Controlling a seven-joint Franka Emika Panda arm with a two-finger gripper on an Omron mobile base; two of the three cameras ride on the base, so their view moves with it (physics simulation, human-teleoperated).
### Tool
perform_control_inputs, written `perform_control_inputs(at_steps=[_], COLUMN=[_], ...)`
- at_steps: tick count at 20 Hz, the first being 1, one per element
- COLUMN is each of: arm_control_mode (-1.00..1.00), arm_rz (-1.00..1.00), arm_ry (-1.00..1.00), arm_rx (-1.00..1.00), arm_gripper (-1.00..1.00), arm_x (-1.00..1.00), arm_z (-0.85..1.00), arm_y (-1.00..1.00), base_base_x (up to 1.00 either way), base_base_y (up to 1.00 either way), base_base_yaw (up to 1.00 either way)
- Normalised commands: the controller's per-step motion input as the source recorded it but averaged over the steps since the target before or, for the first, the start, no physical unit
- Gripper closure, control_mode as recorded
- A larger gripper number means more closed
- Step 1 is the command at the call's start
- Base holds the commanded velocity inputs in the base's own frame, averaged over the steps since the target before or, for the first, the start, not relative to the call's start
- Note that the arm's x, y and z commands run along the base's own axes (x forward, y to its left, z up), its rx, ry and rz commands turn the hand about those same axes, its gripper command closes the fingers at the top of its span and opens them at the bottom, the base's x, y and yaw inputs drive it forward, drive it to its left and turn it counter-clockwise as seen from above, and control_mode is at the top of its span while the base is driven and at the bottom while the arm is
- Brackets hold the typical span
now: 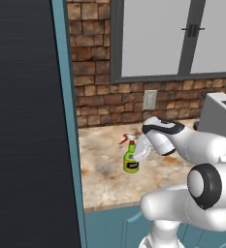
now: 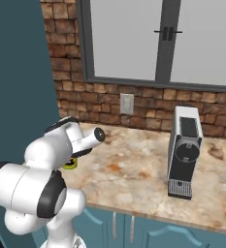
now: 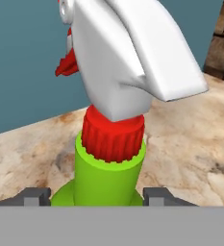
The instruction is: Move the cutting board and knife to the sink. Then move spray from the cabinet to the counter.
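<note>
One spray (image 1: 130, 158) upright on counter (image 1: 104, 180) | jaws spread, straddling its neck

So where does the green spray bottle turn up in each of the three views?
Left base view: the spray stands upright on the counter, a little right of centre, right beside the tool.
Right base view: just a green-and-dark sliver of its base peeks out at the left, behind the arm.
Hand view: it takes up the centre, its neck between the fingertips.
Shared landmark: the mottled counter, seen in all three.
</note>
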Motion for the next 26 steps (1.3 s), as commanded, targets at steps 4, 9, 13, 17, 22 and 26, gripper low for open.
perform_control_inputs(at_steps=[4,9,13,17,22,26], arm_control_mode=[-1.00,-1.00,-1.00,-1.00,-1.00,-1.00], arm_rz=[0.00,0.00,0.00,0.00,0.00,0.00], arm_ry=[-0.09,-0.01,0.00,0.00,-0.01,-0.05], arm_rx=[0.00,0.00,0.00,0.00,0.00,0.00], arm_gripper=[1.00,-1.00,-1.00,-1.00,-1.00,-1.00], arm_x=[-0.10,0.00,0.00,-0.01,-0.19,-0.26], arm_z=[0.00,0.00,0.00,0.00,0.00,0.08], arm_y=[0.00,0.00,0.00,0.00,0.00,-0.25], base_base_x=[0.00,0.00,0.00,0.00,0.00,0.00], base_base_y=[0.00,0.00,0.00,0.00,0.00,0.00], base_base_yaw=[0.00,0.00,0.00,0.00,0.00,0.00])
